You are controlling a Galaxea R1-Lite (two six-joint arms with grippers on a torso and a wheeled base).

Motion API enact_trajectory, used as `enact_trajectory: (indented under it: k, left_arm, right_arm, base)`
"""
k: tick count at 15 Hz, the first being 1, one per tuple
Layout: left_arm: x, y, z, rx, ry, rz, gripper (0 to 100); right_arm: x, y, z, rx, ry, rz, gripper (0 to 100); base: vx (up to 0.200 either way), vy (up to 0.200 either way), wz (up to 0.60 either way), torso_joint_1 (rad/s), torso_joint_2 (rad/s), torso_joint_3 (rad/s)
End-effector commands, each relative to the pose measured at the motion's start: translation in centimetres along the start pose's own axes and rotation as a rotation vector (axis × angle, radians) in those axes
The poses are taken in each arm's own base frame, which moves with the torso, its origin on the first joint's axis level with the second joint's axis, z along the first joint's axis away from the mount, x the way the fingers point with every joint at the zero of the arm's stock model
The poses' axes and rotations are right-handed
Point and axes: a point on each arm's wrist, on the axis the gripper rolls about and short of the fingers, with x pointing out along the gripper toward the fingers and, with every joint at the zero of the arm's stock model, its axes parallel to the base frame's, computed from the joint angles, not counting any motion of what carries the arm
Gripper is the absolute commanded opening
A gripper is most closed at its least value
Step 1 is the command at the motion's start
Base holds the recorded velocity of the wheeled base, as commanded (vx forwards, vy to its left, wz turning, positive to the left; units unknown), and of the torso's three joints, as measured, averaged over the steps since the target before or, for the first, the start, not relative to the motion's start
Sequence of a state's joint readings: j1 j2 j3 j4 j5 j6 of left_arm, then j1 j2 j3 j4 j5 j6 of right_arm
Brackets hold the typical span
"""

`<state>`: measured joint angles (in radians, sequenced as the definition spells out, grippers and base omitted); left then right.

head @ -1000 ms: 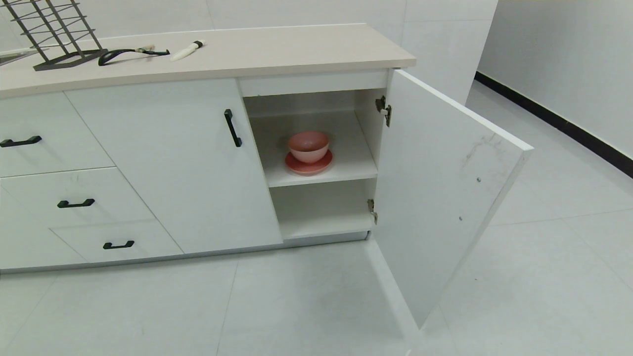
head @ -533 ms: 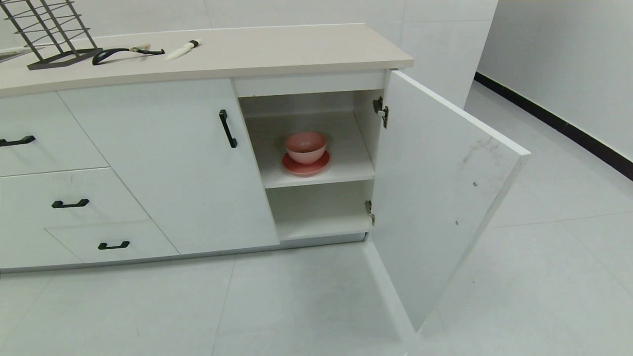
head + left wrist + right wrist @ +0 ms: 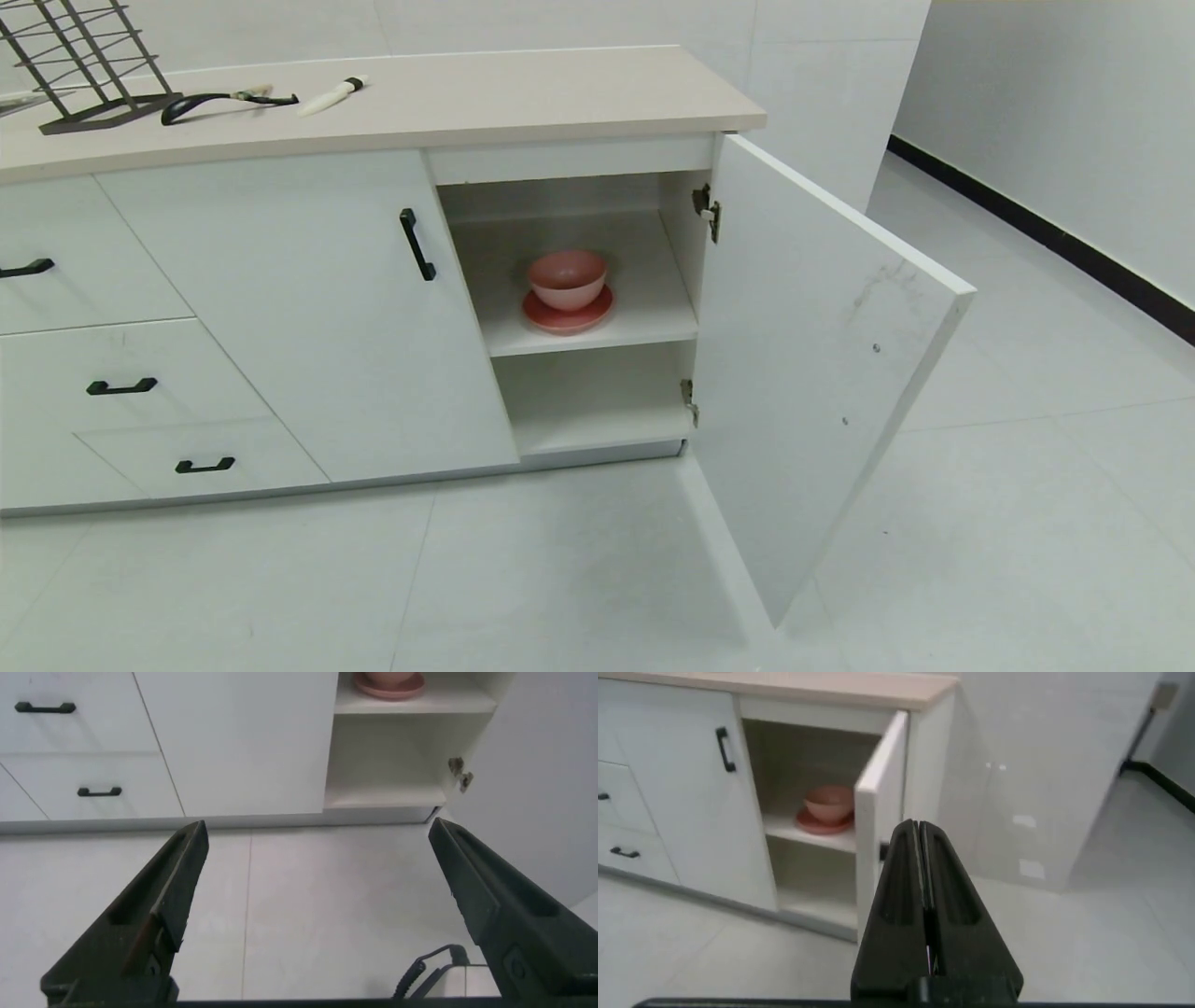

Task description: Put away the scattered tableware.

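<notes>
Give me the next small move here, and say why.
Probably swing the shut right gripper to the free edge of the open white cabinet door and push it closed: the pink bowl already sits on the red plate on the upper shelf, and the open left gripper holds nothing.

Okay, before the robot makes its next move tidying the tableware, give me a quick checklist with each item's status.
1. Cabinet door swung wide open: ok.
2. Pink bowl sits on red plate, upper shelf: ok.
3. Black-handled utensil and white-handled utensil put away: not ok, both lie on the countertop.
4. Left gripper ready to grasp: ok, jaws open, nothing held.
5. Right gripper ready to grasp: not ok, jaws shut.
6. Utensils within reach: cannot tell.
</notes>
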<state>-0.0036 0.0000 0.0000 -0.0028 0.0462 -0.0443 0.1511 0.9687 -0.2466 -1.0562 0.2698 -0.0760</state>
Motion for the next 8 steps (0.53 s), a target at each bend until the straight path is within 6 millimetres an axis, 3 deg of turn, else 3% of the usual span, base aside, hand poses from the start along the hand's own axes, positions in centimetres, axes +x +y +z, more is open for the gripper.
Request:
enact_trajectory:
  k: [1, 8]
  left_arm:
    - [0.0, 0.0, 0.0, 0.000, 0.000, 0.000, 100]
    - [0.0, 0.0, 0.0, 0.003, 0.000, 0.000, 100]
  right_arm:
    - [6.0, -2.9, -6.0, -0.018, 0.118, 0.046, 0]
    - [10.4, -4.3, -6.5, -0.080, 0.064, 0.133, 0]
  base:
    - [0.000, 0.000, 0.00, 0.000, 0.00, 0.000]
    - [0.000, 0.000, 0.00, 0.000, 0.00, 0.000]
